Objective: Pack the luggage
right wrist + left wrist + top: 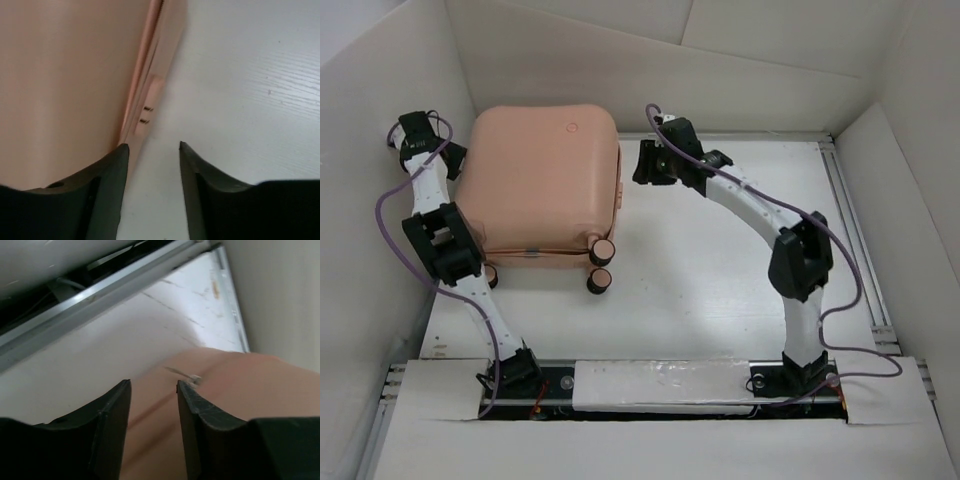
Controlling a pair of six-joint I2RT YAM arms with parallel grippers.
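The luggage (545,180), a salmon-pink hard-shell suitcase, lies flat and closed at the back left of the table, with its wheels (601,262) toward the front. My left gripper (460,168) is at its left side. In the left wrist view the left gripper (153,382) is open and empty just over the pink shell (240,390), near a small metal zipper pull (192,377). My right gripper (641,165) is at the suitcase's right side. In the right wrist view the right gripper (152,145) is open and empty, its left finger (107,185) close to the shell (65,85) and seam.
White walls (650,70) enclose the white table (720,270) at the back and sides. A metal rail (855,230) runs along the right edge. A white padded strip (670,385) lies between the arm bases at the front.
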